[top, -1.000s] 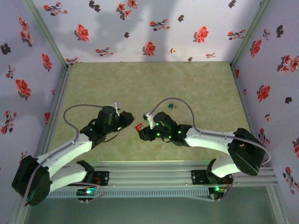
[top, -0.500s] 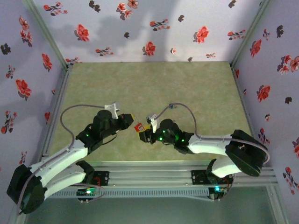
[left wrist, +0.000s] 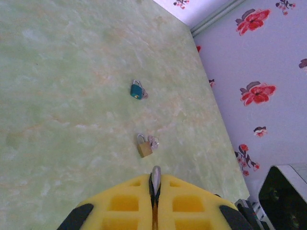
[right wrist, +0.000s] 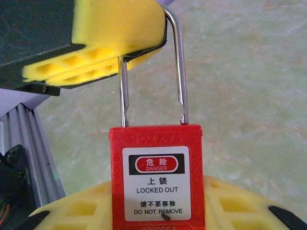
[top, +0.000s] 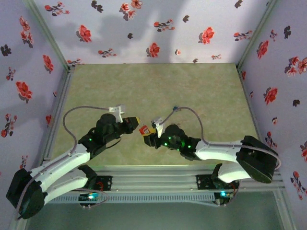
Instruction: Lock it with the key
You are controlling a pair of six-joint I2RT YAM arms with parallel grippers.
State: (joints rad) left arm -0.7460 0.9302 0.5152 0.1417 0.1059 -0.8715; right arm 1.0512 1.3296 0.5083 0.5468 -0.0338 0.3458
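Two arms (top: 67, 163) angle inward: left pincer (top: 136, 121) grips shackle (left wrist: 156, 173), right pincer (top: 146, 133) padlock (right wrist: 157, 177).

Red padlock (right wrist: 156, 136) of glossy smooth plastic, white printed label (right wrist: 156, 189), 1 polished metal shackle (right wrist: 178, 72); right gripper's fingers (right wrist: 110, 24) matt yellow ribbed plastic; key (left wrist: 155, 175) bright bare metal; table (left wrist: 57, 96) smooth pale-green marbled, faint sheen; brass padlock (left wrist: 144, 147) dull metal; teal padlock (left wrist: 136, 91) painted
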